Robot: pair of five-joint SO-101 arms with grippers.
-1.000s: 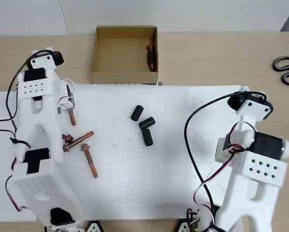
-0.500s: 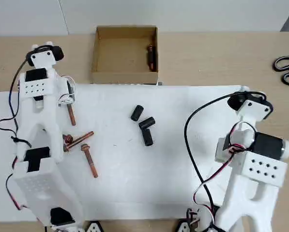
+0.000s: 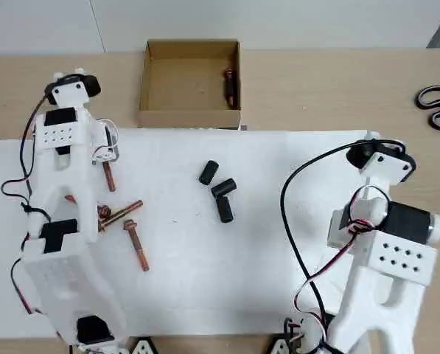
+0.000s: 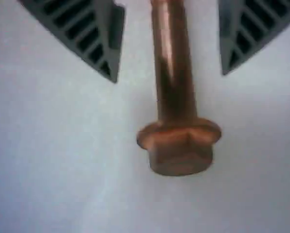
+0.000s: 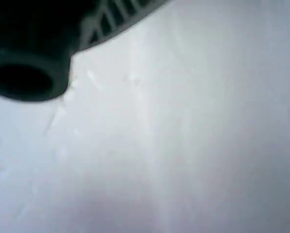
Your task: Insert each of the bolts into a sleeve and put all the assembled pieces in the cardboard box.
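Ribbed grey fingers (image 4: 86, 29) of the left gripper (image 4: 169, 70), spread, flank a smooth copper flange-headed bolt (image 4: 176, 97) on a white foam sheet (image 4: 62, 170); three black tubular sleeves (image 3: 223, 187) lie close together.

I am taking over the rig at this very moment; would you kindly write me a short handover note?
Left tool: open, straddling a copper flanged bolt that lies on the white foam mat, not yet gripped.
Right tool: appears shut on a black tubular sleeve, over the mat.
Mat: three loose black sleeves in the middle; at least three other copper bolts beside the left arm.
Done: one assembled piece lies in the brown cardboard box.
Left: grip the bolt, join it to a sleeve, box it, then repeat for the rest.
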